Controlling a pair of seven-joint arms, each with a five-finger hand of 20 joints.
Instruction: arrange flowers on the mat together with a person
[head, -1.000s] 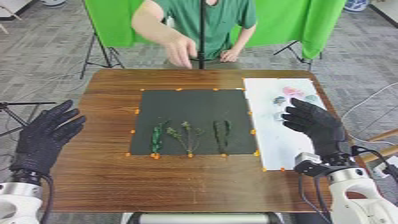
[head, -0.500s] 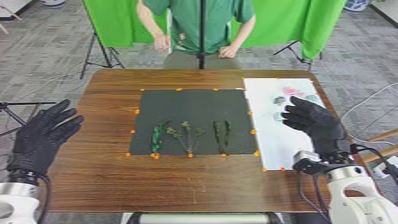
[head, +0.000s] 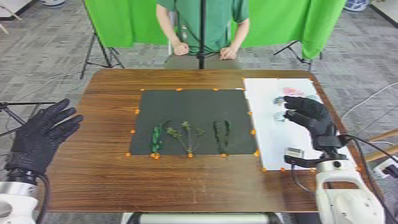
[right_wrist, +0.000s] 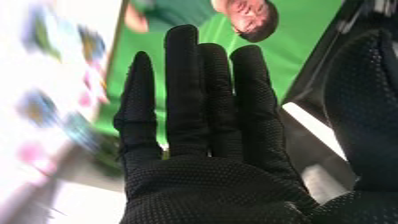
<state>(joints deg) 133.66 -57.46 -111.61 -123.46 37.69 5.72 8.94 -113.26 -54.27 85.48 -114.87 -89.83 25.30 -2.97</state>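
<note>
We have the right hand (head: 307, 112) over the white sheet (head: 274, 140), wide and empty: fingers straight, thumb standing apart. The pink flower (head: 292, 91) lies just beyond its fingertips, and a bluish flower (head: 279, 100) sits just to the left of its fingers. The mat (head: 194, 107) is to its left, with three sprigs (head: 188, 136) laid apart along the near part. The left hand (head: 40, 135) is also wide and empty, well off to the other side of the mat.

We judge the step to be picking a flower, and the main risk is taking the wrong one — or two together — because the blooms lie so near each other and the glove spans more than one. Coming down with the fingers this straight, we could brush a neighbour along the sheet before the thumb closes. Too low, and the fingertips may drag the sheet itself; too high, and they may pinch only petals, which could bend or slip out on the way left.

Later, a low crossing to the mat could knock the sprig nearest the right hand — a thin one, likely light and easily rolled. Letting go too early could drop the bloom away from its stem, since the glove may hide the spot beneath it.
</note>
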